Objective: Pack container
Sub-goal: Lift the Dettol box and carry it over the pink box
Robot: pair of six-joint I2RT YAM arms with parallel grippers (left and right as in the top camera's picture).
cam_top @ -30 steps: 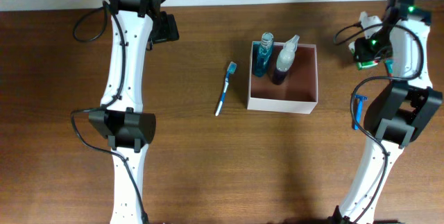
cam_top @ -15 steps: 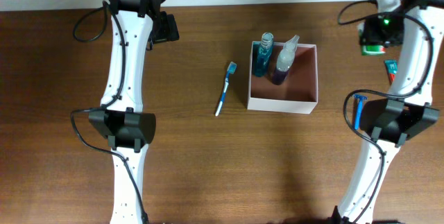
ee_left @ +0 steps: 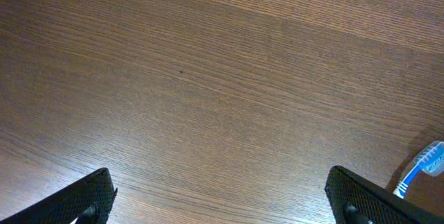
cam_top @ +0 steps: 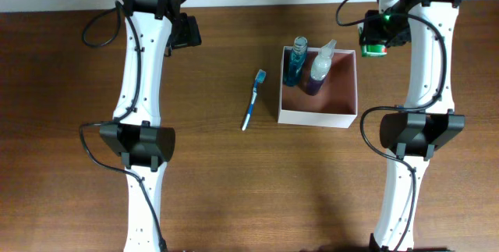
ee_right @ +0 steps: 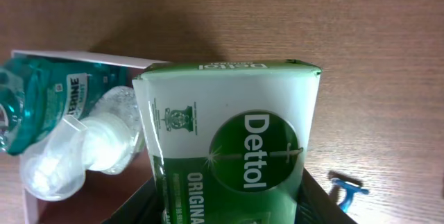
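Observation:
The container (cam_top: 316, 116) is a white-walled square box with a pink interior, standing at mid-table. A blue mouthwash bottle (cam_top: 295, 63) and a clear spray bottle (cam_top: 319, 69) stand in its far side. My right gripper (cam_top: 376, 35) hovers just off the container's far right corner, shut on a green Dettol soap box (cam_top: 375, 48). In the right wrist view the soap box (ee_right: 229, 134) fills the space between the fingers (ee_right: 318, 195), with the container's rim (ee_right: 69, 55) and both bottles to its left. My left gripper (ee_left: 222, 210) is open over bare wood.
A blue toothbrush (cam_top: 252, 99) lies on the table left of the container; its head (ee_left: 424, 163) shows at the left wrist view's right edge. A blue razor (ee_right: 347, 191) lies on the wood to the right of the soap box. The left arm stretches along the table's left side.
The right arm has swung left from the table's far right edge to the container's far right corner, carrying the soap box. The left arm has not moved.

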